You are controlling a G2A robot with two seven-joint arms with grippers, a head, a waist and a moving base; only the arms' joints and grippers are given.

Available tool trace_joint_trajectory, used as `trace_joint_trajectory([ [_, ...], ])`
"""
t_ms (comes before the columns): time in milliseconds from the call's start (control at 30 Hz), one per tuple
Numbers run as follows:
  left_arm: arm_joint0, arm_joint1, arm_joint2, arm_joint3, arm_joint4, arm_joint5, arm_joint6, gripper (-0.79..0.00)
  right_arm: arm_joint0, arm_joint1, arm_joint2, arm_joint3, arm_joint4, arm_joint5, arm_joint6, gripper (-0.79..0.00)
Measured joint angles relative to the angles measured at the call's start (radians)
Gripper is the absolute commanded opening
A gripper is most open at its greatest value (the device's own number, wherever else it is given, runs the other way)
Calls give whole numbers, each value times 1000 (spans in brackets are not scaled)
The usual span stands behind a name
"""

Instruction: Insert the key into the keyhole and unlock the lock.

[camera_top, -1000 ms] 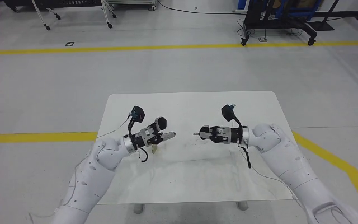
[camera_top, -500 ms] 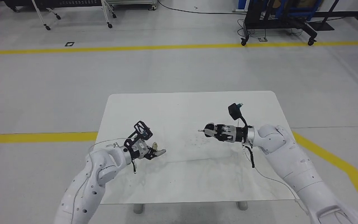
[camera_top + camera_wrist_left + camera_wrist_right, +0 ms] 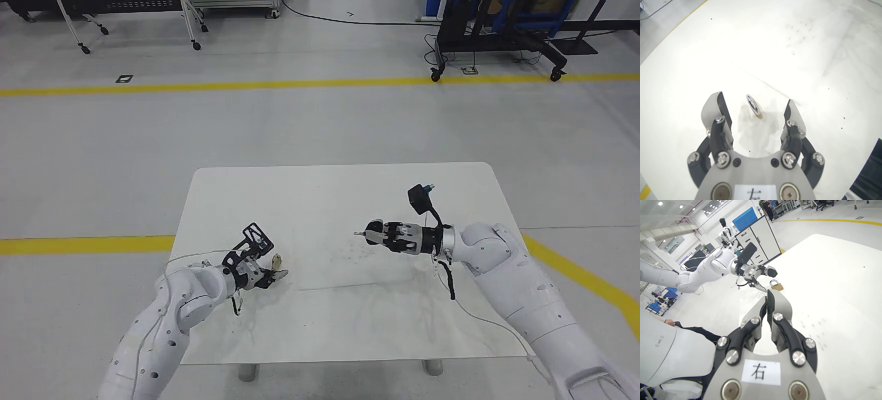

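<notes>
Your left gripper [image 3: 755, 98] is released. In the left wrist view its two fingers [image 3: 724, 108] stand wide apart, with the lock [image 3: 755, 108] resting on the table [image 3: 330, 190] between them. You can see bare table on both sides of the lock, so neither pad touches it. The lock has a brass-coloured body and a silver shackle, and from this wrist you see it edge-on. In the top view the gripper and lock sit in the lower left part of the frame, left of the table's middle and nearer its front edge.

Your right gripper [image 3: 769, 293] is clenched: in the right wrist view its ribbed pads are pressed together. In the top view it is just right of the frame's centre and points left. A thin key [image 3: 356, 236] sticks out of its tips toward the other arm. The key and the lock are well apart, with bare table between them, so the key is not yet in the keyhole.

From the right wrist you look along the closed fingers at the left gripper across the table. It hangs open around the lock, one dark finger above it and one pale finger on the near side. You cannot tell from these views how high the key is held over the table.
</notes>
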Motion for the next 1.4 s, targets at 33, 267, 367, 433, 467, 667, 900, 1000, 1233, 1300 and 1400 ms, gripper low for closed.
trace_joint_trajectory([
  [33, -2, 0, 2, 1, -2, 0, -3, -376, 0, 0, 0, 0, 0, 0, 0, -785],
  [267, -13, 0, 14, 15, -6, 9, -3, -573, 0, 0, 0, 0, 0, 0, 0, -785],
  [367, -19, -1, 24, 26, 1, 16, 9, -723, 0, 0, 0, 0, 0, 0, 0, -785],
  [433, -24, -2, 34, 36, 8, 19, 15, -785, 0, 0, 0, 0, 0, 0, 0, -785],
  [467, -26, -2, 37, 40, 11, 21, 17, -785, 0, 0, 0, 0, 0, 0, 0, -785],
  [667, -38, -4, 52, 54, 21, 36, 30, -785, 0, 0, 0, 0, 0, 0, 0, -785],
  [900, -45, -7, 53, 71, 13, 78, 88, -785, 0, 0, 0, 0, 0, 0, 0, -785],
  [1000, -46, -11, 35, 85, -39, 121, 135, -785, 0, 0, 0, 0, 0, 0, 0, -785],
  [1233, -49, -15, 27, 101, -117, 132, 172, -785, 0, 0, 0, 0, 0, 0, 0, -785],
  [1300, -49, -15, 27, 101, -116, 132, 172, -785, 0, 0, 0, 0, 0, 0, 0, -785],
  [1400, -49, -15, 27, 101, -116, 132, 172, -785, 0, 0, 0, 0, 0, 0, 0, -785],
])
